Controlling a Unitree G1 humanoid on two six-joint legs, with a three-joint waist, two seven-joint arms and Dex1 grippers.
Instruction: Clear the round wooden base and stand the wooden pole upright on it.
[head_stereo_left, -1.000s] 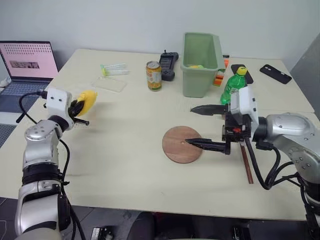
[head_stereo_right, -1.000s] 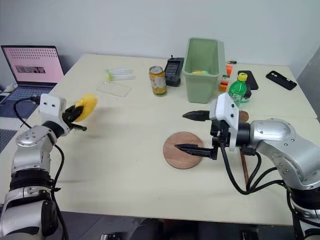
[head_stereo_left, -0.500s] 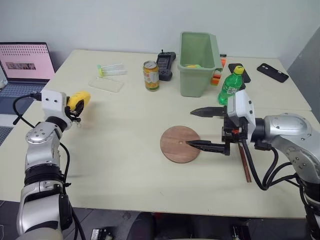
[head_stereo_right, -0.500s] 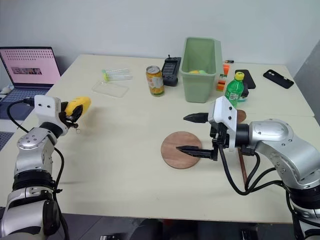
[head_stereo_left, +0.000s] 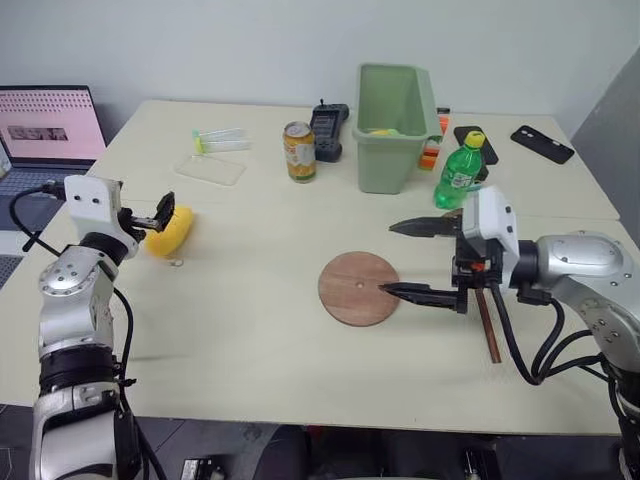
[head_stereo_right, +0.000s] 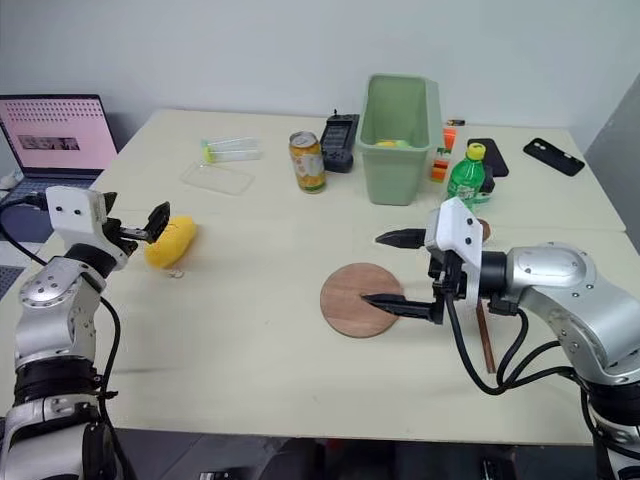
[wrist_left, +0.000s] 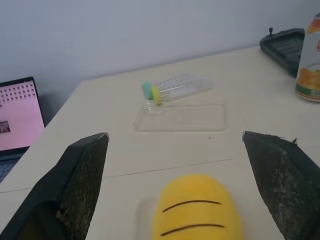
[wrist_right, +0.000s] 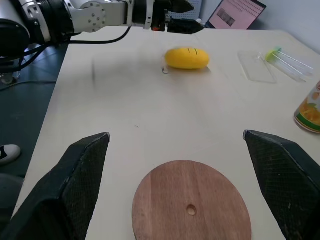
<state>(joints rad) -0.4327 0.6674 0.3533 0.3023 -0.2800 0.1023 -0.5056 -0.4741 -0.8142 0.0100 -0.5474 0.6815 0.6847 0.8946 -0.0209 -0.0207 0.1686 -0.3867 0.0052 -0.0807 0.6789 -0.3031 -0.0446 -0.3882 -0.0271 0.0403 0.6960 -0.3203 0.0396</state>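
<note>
The round wooden base (head_stereo_left: 358, 288) lies flat mid-table with nothing on it, its centre hole visible (wrist_right: 192, 206). The wooden pole (head_stereo_left: 490, 330) lies on the table just right of the base, its far end hidden behind my right arm. My right gripper (head_stereo_left: 405, 262) is open and empty, one finger over the base's right edge, the other above the table behind it. A yellow plush toy (head_stereo_left: 170, 232) rests on the table at the left. My left gripper (head_stereo_left: 158, 212) is open just above and behind the toy, with the toy (wrist_left: 197, 207) low between its fingers.
A green bin (head_stereo_left: 395, 125), a drink can (head_stereo_left: 299, 151), a green bottle (head_stereo_left: 459, 170), a remote (head_stereo_left: 328, 130) and a phone (head_stereo_left: 540, 144) stand at the back. A clear tray (head_stereo_left: 212, 168) and tube (head_stereo_left: 222, 140) lie back left. A laptop (head_stereo_left: 50, 125) sits beyond the left edge.
My left gripper has opened and let go of the yellow toy, which now lies on the table. The left hand has lifted slightly. The right arm has stayed put.
</note>
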